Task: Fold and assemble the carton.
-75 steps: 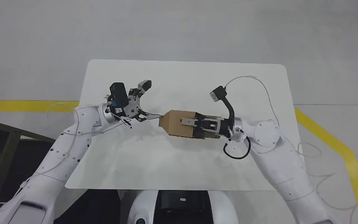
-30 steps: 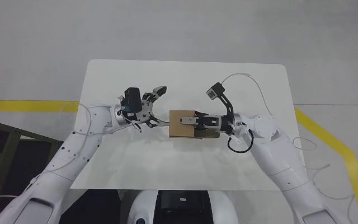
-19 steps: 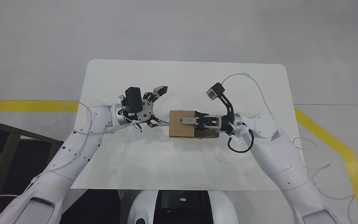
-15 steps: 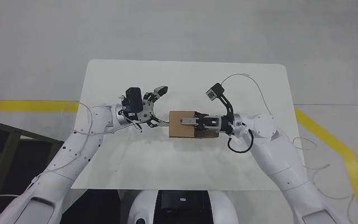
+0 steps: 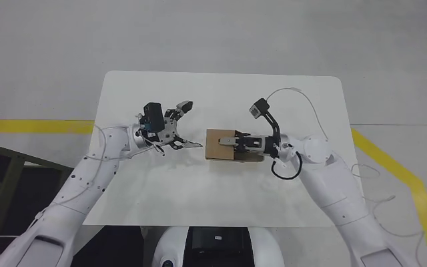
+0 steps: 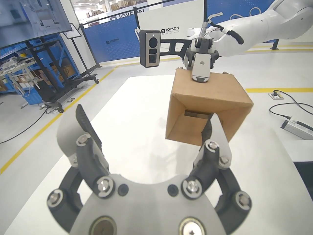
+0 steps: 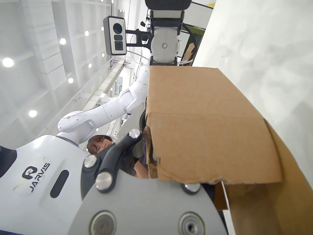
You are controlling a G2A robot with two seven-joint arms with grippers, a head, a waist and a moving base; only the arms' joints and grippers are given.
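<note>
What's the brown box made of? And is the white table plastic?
The carton looks like plain brown cardboard with a dull finish. Its walls are thin, and one edge looks torn and ragged in the right wrist view. The table top is smooth and white with a faint sheen. It may be plastic or coated board; I can't tell which.

Both arms [image 5: 87, 180] are glossy white shells with rounded joints. The left gripper [image 6: 146, 113] has grey metal fingers [image 6: 217, 133] with black ribbed pads [image 6: 84, 121], held by silver screws to a black bracket. The right gripper [image 5: 230, 141] is grey and black. Each wrist bears a black camera box [image 5: 153, 113]. A thin white cable [image 5: 291, 89] loops from the right wrist, and a black cable [image 5: 283, 177] curls beneath it. A dark logo [image 7: 36, 174] marks one shell.
</note>
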